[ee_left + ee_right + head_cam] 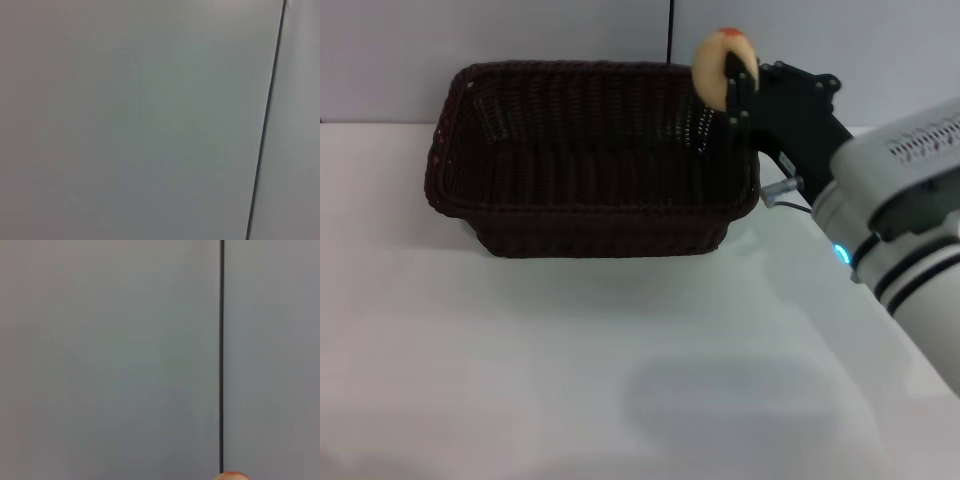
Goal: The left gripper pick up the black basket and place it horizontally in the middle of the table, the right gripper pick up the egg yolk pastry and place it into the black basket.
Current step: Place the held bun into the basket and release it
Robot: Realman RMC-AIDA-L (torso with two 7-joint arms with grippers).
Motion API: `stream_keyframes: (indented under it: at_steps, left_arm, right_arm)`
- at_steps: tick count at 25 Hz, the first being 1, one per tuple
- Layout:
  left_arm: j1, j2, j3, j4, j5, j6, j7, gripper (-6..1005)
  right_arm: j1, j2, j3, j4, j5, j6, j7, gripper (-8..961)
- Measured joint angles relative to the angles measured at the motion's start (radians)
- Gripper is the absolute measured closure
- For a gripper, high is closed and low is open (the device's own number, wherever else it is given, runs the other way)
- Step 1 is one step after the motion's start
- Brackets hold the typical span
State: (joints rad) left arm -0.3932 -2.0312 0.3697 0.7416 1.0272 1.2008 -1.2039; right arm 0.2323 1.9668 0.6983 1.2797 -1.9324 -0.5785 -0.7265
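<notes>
The table lies bare in front of me, and the black basket sits crosswise at the back of the table. My right tool pinches the egg yolk pastry above the basket's right far corner, so I should carry it inward over the open middle, lower, then release. My left tool is out of sight.

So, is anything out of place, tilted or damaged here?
Nothing stands out. The black basket sits level on the table, and the right pincer holds the egg yolk pastry intact above its right rim.
</notes>
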Motion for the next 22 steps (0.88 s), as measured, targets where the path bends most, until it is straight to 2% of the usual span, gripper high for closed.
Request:
stream_keyframes:
  at_steps: [2,6,11,19,20,21,22]
  left_arm:
    - [0.003,-0.001,0.0,0.0,-0.004,0.002,0.0,535]
    - [0.007,-0.002,0.0,-0.001,-0.006,0.004,0.0,535]
    - [0.007,-0.001,0.0,-0.001,-0.006,0.005,0.0,534]
    - [0.007,0.002,0.0,0.0,-0.016,0.005,0.0,535]
    - [0.007,0.002,0.0,0.0,-0.017,0.005,0.0,535]
    - [0.007,0.002,0.0,-0.001,-0.017,0.005,0.0,535]
    - [0.007,0.002,0.0,-0.001,-0.017,0.005,0.0,535]
  right_arm:
    - [0.016,0.006,0.018,-0.012,0.0,0.03,0.013,915]
    - [0.033,0.001,0.044,0.0,-0.001,0.103,0.029,914]
    - [0.043,0.002,0.066,0.012,-0.004,0.158,0.033,828]
    - [0.02,0.011,0.088,0.037,-0.038,0.172,0.035,474]
    - [0.011,0.013,0.093,0.039,-0.039,0.17,0.034,432]
    - [-0.02,0.027,0.116,0.042,-0.048,0.163,0.028,391]
    - [-0.02,0.027,0.116,0.042,-0.048,0.163,0.028,391]
